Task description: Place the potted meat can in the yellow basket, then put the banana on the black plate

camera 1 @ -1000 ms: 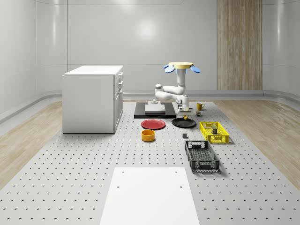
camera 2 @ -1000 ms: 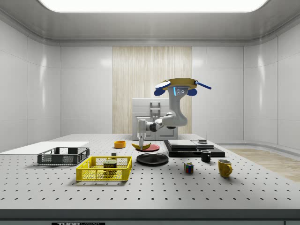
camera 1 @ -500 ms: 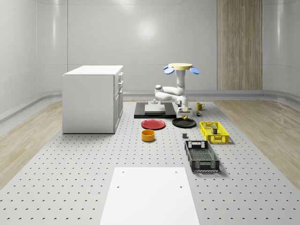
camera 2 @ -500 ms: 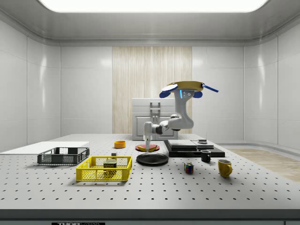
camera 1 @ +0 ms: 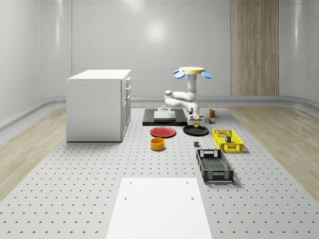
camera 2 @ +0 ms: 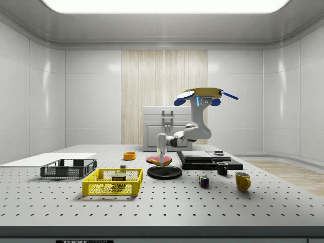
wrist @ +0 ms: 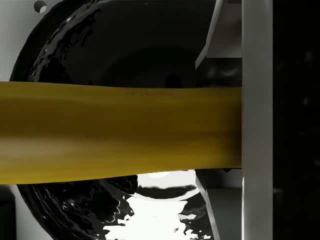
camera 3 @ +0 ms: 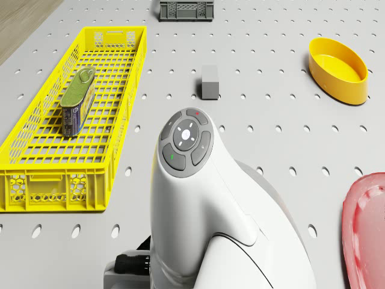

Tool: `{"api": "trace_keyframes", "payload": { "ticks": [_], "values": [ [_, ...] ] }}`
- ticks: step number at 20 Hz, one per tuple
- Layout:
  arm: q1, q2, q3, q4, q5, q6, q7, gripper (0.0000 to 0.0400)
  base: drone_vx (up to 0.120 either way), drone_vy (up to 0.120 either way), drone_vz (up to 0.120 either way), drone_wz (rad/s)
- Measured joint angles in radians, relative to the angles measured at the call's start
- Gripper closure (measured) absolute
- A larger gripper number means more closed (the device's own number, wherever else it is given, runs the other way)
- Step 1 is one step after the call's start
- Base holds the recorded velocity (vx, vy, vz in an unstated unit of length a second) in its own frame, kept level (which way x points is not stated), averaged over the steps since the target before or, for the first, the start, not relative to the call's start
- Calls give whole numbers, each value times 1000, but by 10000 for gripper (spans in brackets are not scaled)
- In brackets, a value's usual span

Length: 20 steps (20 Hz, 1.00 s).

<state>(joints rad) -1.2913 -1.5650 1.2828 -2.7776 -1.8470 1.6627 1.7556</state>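
The drone [camera 1: 192, 71] hovers behind the black plate [camera 1: 195, 131], its arm reaching down in front of it. My gripper [camera 2: 162, 159] hangs just above the black plate [camera 2: 164, 172], shut on the banana [camera 2: 163, 162]. In the wrist view the banana [wrist: 120, 130] lies crosswise against one finger [wrist: 256, 100], with the glossy black plate [wrist: 125, 45] right beneath it. Whether the banana touches the plate I cannot tell. The potted meat can [camera 3: 77, 101] lies inside the yellow basket [camera 3: 36, 180]; the basket [camera 1: 228, 140] stands to the whole-scene view's right of the plate.
A red plate [camera 1: 163, 132] and a yellow bowl [camera 1: 157, 144] lie to the whole-scene view's left of the black plate. A black crate [camera 1: 214, 166] sits nearer the camera, with a small grey block [camera 3: 209, 81] nearby. White cabinet [camera 1: 98, 104], black platform [camera 1: 164, 117], mugs [camera 2: 242, 180] and a cube [camera 2: 203, 181] stand around.
The drone and arm shifted toward the side view's right. The gripper carried the banana from beside the red plate to over the black plate and came lower.
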Motion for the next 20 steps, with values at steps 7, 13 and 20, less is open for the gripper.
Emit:
{"api": "trace_keyframes", "payload": {
  "ticks": [7, 13, 20],
  "values": [
    [-15, 6, -74, 24, -69, 28, 1, 202, 0, 0, 0, 0],
    [-20, 18, -116, 47, -93, 50, -35, 126, 0, 0, 0, 0],
    [-2, 26, -69, 25, -60, 13, -46, 22, 0, 0, 0, 0]
  ]
}}
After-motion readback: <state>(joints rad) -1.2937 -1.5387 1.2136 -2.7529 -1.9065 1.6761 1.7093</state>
